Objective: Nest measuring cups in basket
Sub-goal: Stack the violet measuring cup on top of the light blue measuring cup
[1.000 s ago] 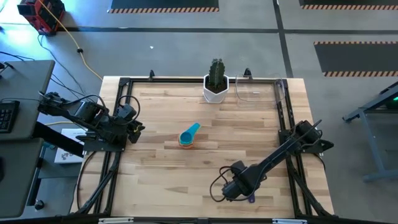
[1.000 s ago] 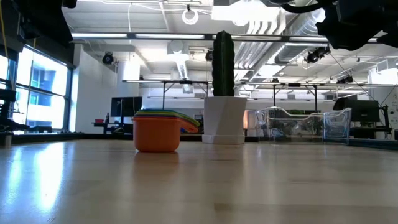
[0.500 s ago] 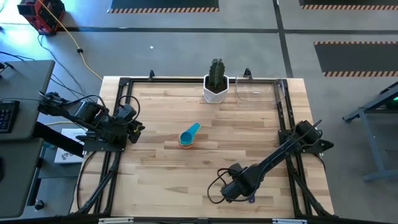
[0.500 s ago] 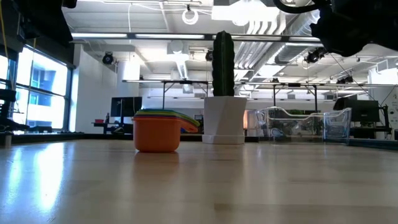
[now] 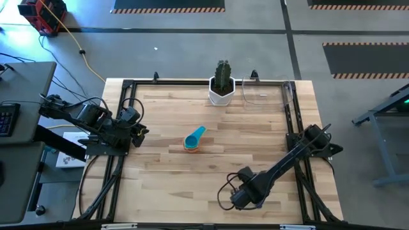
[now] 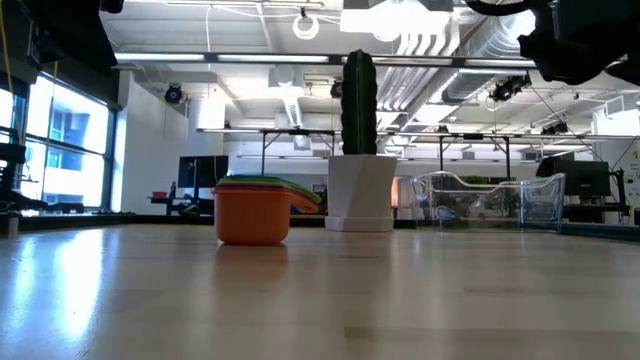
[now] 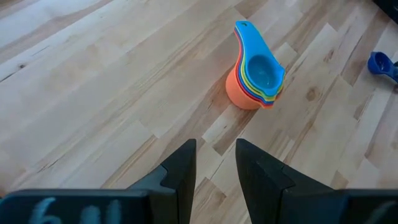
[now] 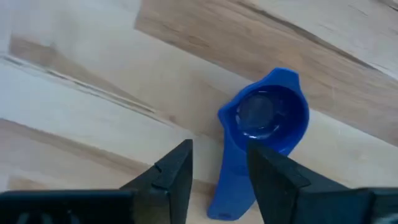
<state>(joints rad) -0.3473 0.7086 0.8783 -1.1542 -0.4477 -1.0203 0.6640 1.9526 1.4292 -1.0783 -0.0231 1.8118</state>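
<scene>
Both arms are showing as dark, near-black jointed limbs. The left arm point(image 5: 96, 121) is wearing loose black cables looping off its blocky segments at the table's left edge. The right arm point(image 5: 287, 160) is running as a slim black link, with a black cable curling beside its wrist at the near right. The left gripper point(image 7: 214, 165) is ending in two flat, matte black fingers with angled tips; the right gripper point(image 8: 217, 171) is showing the same black, wedge-shaped fingers.
</scene>
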